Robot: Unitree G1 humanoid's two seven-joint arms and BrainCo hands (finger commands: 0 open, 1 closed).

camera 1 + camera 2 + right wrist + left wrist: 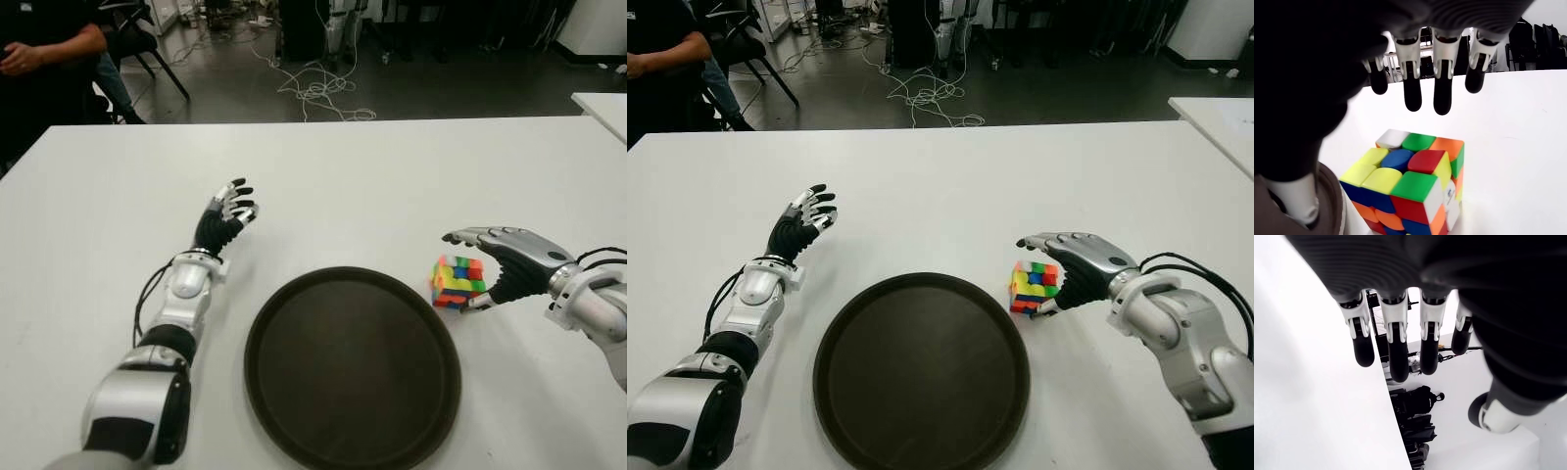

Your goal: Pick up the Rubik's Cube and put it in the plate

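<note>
As its spread fingers hover unclosed, the right hand (495, 262) flanks the Rubik's Cube (458, 282): light, rigid, best pinched across opposite faces; left hand (227, 217) idles open.

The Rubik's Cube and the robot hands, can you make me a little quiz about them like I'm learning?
1. True or false: the Rubik's Cube already lies in the plate.
2. Which hand has its fingers arched over the cube? A) left hand B) right hand
3. Fill in: the cube sits on the white table, just off the plate's ____ edge, by the robot's own sides.

Key: 1 false; 2 B; 3 right.
</note>
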